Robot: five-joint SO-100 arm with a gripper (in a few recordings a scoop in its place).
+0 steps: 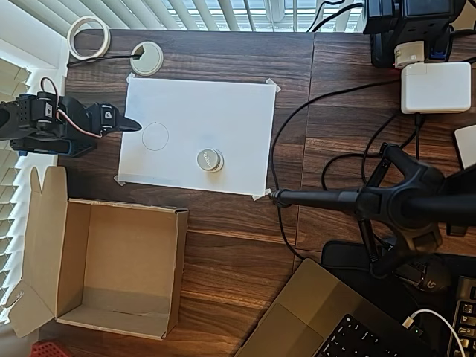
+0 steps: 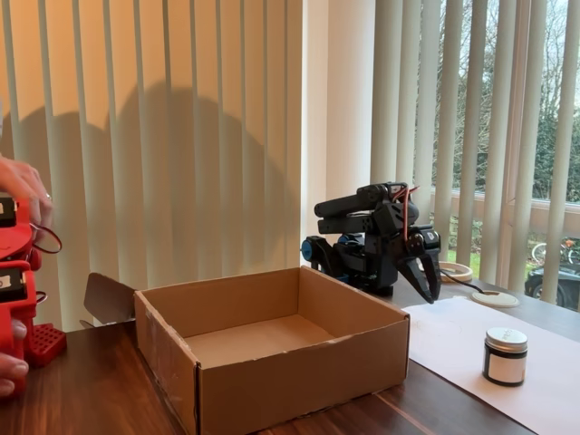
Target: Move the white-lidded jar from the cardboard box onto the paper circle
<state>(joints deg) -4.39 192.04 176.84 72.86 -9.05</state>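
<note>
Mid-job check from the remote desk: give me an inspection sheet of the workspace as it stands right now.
Surface: dark wood table, white sheet taped on it.
Job's things: white-lidded jar upright on the sheet, outside the cardboard box, which looks empty; paper circle vacant, jar apart from it.
Clutter: tape roll, grommet ring, white charger, laptop.
Claw: claw at the sheet's left edge in the overhead view, holding nothing; open or shut unclear.
Cables: black cables loop right of the sheet.
Surroundings: vertical blinds, window behind.
</note>
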